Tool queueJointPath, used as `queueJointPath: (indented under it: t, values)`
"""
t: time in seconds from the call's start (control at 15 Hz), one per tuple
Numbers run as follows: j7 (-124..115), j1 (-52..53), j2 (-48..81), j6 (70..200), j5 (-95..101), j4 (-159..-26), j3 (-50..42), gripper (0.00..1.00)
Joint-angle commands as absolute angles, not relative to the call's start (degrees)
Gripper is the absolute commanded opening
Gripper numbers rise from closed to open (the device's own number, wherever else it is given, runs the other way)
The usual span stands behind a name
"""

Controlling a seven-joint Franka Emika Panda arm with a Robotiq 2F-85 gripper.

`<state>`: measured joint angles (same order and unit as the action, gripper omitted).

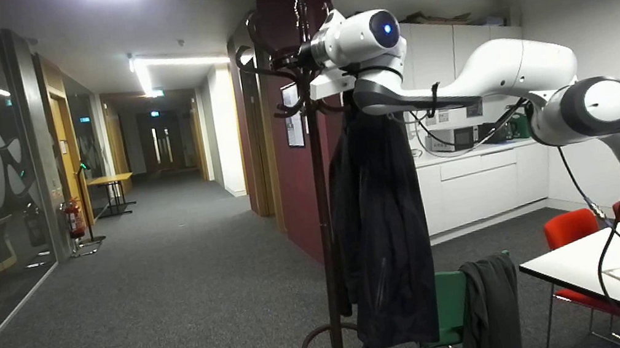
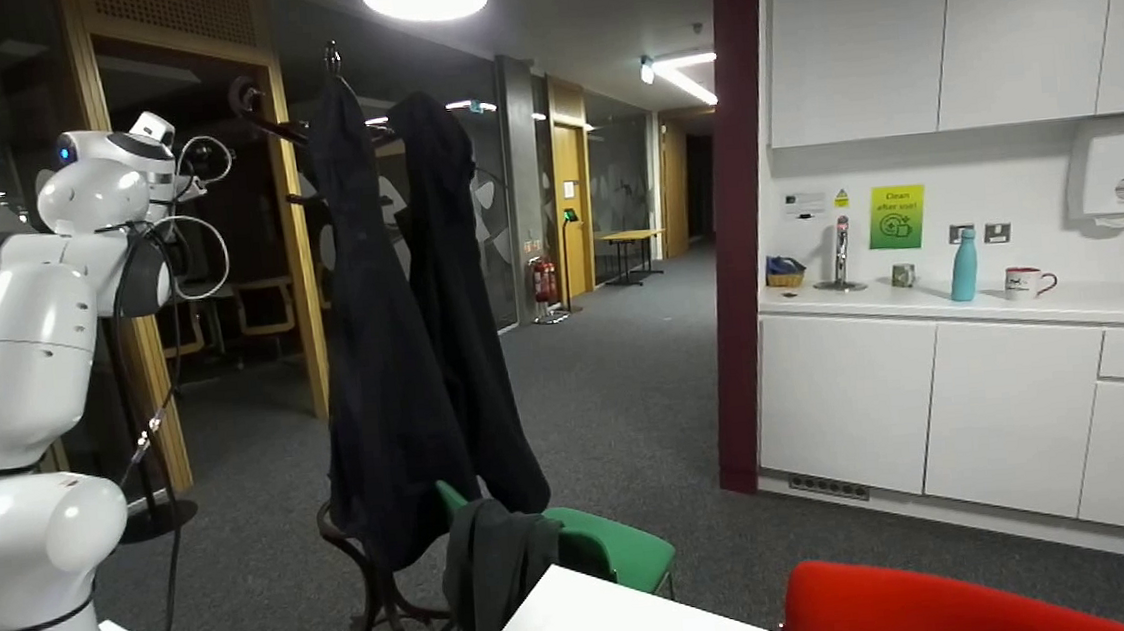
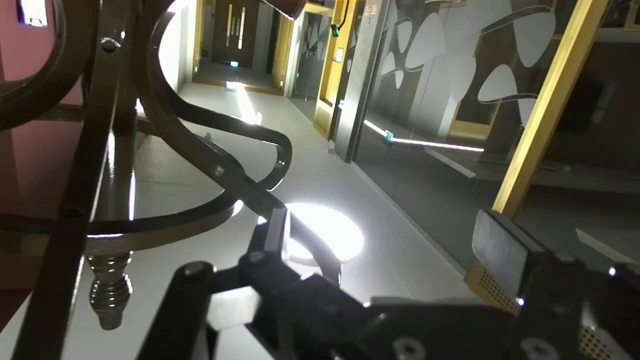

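1. Fingers (image 3: 500,250) nearest of all in the wrist view: standing wide apart, nothing clamped between them that I can make out.
2. Step in hand, my reading: positioning near the top of the coat stand (image 1: 322,209), no grip made. The next move calls for small, slow corrections, since the stand's curves crowd one finger; I would want the depth settled before drawing the fingers together.
3. Nearest thing: a curved hook (image 3: 218,169) of the stand. It runs behind one finger, and its end shows in the gap between the two. Touching or merely beyond, I cannot tell from my angle.
4. Stand itself: dark brown, glossy, slim, upright. Its ring (image 3: 165,230) and turned finial (image 3: 111,295) lie left of the fingers in the wrist view, where the room appears upside down to me.
5. Mostly below the fingers: dark coats (image 2: 384,350) hanging on the stand. Lower again, a green chair (image 1: 450,295) with a dark garment (image 1: 493,307) over its back.
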<state>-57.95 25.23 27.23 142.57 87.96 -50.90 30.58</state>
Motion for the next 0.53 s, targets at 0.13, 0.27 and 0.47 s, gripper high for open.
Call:
queueJointPath:
  t: [0.13, 0.27, 0.47]
  values:
    - [-56.75, 28.58, 25.63, 134.04, 88.72, -49.75, 30.26, 1.0]
    - [-56.39, 30.06, 24.47, 127.81, 87.77, -49.89, 30.59, 1.0]
    - [-54.82, 31.82, 22.59, 121.08, 86.84, -50.52, 31.21, 1.0]
